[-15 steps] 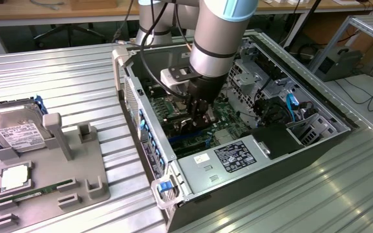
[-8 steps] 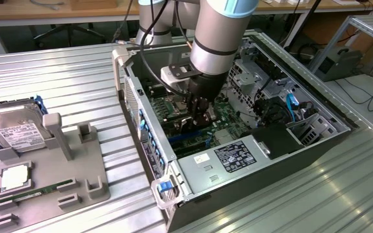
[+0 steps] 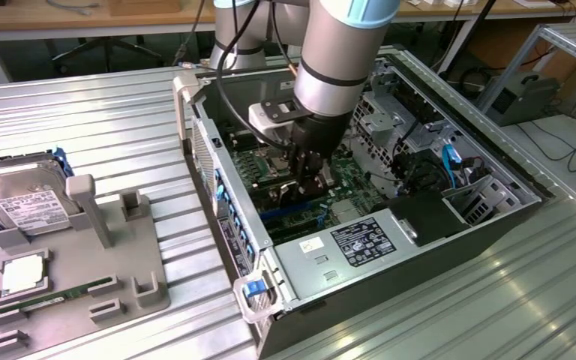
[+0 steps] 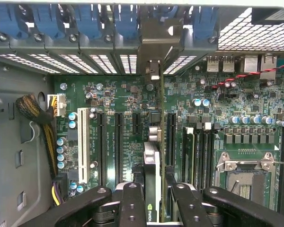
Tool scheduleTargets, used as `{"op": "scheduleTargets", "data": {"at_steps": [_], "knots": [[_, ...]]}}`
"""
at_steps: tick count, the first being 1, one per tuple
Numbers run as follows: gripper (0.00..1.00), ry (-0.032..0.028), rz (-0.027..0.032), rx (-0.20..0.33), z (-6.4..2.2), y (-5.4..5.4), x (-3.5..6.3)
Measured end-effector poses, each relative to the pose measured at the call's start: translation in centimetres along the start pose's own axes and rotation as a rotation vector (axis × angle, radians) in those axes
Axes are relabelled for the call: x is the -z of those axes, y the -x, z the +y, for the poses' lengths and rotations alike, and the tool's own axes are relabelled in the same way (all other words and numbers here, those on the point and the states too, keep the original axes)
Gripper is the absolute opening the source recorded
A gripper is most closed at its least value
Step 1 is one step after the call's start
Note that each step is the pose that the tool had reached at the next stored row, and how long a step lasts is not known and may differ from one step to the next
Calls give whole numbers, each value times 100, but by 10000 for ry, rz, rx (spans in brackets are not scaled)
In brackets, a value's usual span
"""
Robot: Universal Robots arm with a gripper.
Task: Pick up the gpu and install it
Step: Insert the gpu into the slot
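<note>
Wrist view, foreground: the black fingers (image 4: 132,203) of the tool (image 4: 154,194) stand on either side of the gpu (image 4: 151,161) and are clamped on it. The gpu is seen edge-on, upright above the motherboard (image 4: 113,90). It lies in line with the gap between two long black expansion slots (image 4: 119,146). Its metal bracket (image 4: 154,71) reaches toward the perforated rear wall (image 4: 61,61) of the case. Whether its lower edge is seated in a slot cannot be told.

A white slot (image 4: 82,142) lies beyond the black ones. On the other side of the gpu are the memory slots (image 4: 199,156) and the open processor socket (image 4: 246,182). A row of blue latches (image 4: 85,21) runs along the rear wall.

Exterior view: the arm (image 3: 338,52) reaches down into the open computer case (image 3: 488,217), which lies on its side on the ribbed metal worktop (image 3: 98,120). A labelled power supply (image 3: 363,240) fills the near corner of the case. At the exterior view's left, well apart from the case, a grey fixture (image 3: 118,262) carries a hard drive (image 3: 23,202) and a green memory stick (image 3: 53,296).
</note>
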State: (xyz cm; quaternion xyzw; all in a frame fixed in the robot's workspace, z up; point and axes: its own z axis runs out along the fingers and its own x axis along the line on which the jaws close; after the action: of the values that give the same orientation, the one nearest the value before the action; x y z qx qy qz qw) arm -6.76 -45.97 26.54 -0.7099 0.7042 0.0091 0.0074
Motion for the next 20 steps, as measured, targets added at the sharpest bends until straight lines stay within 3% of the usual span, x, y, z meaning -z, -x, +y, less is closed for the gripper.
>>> {"op": "scheduleTargets", "data": {"at_steps": [20], "knots": [[27,1,2,-9,2,-3,-105]]}}
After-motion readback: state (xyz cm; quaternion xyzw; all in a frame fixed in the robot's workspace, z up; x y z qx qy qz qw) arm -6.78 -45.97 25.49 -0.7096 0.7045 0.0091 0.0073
